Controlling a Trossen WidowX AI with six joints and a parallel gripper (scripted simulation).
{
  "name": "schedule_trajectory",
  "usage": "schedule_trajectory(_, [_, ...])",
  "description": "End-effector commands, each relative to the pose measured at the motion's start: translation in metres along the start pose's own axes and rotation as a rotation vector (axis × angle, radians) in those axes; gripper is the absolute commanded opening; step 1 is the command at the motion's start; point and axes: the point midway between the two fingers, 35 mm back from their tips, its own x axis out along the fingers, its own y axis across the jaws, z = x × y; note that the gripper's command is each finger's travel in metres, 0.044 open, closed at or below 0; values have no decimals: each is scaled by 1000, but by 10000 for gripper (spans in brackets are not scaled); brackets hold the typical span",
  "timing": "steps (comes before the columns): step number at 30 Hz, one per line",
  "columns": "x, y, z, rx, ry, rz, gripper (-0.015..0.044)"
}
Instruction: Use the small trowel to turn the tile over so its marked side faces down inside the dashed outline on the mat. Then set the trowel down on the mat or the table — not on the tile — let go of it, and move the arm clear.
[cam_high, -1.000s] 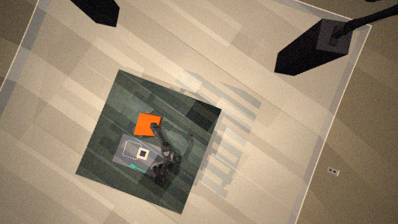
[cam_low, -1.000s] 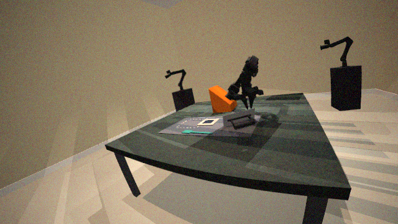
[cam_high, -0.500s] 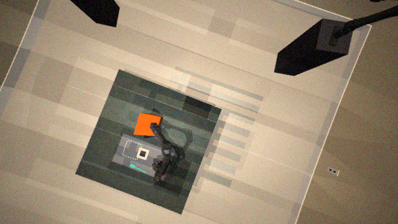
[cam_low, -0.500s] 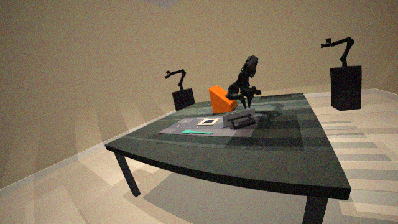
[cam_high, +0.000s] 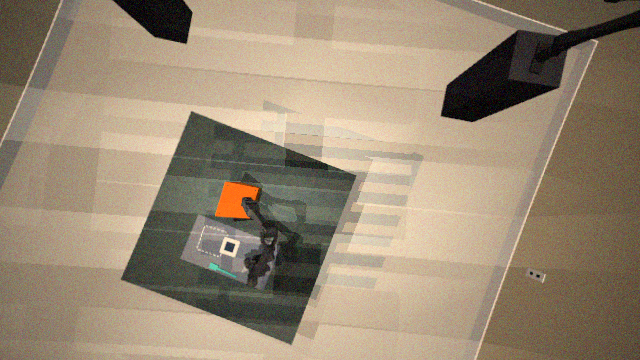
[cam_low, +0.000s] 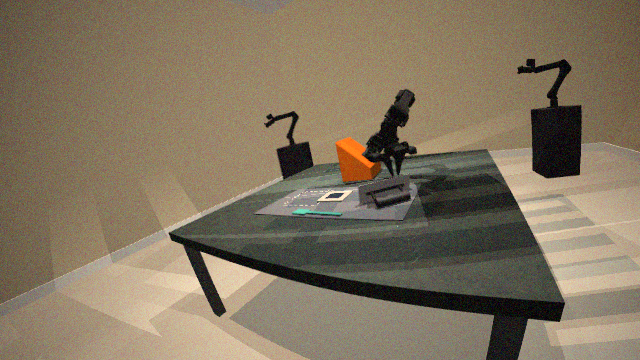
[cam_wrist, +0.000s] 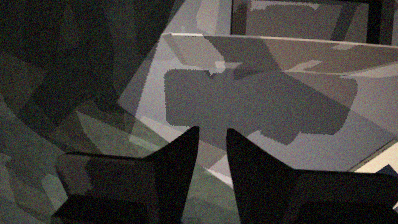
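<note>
The trowel is a grey plate with a bar handle. It stands steeply tilted on the right part of the mat. My gripper is open by a narrow gap and empty. In the exterior view its fingertips show just behind the trowel plate's top edge; whether they touch it I cannot tell. The tile, cream with a dark square on top, lies flat at the right side of the dashed outline. The arm makes the trowel hard to make out in the top view.
A teal tool with a thin handle lies along the mat's front edge. An orange wedge stands behind the mat, beside my arm's base. Dark shadows fall across the mat and the table.
</note>
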Motion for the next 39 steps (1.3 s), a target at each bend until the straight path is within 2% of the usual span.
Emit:
schedule_trajectory(1, [5,2,-10,-2,2,5,100])
schedule_trajectory(9, [1,0,-4,0,1,1,100])
schedule_trajectory(15, [-26,3,-3,-1,1,4,100])
schedule_trajectory(20, [-27,3,-2,-7,1,5,100])
schedule_trajectory(39, [-30,6,58,-637,-2,2,100])
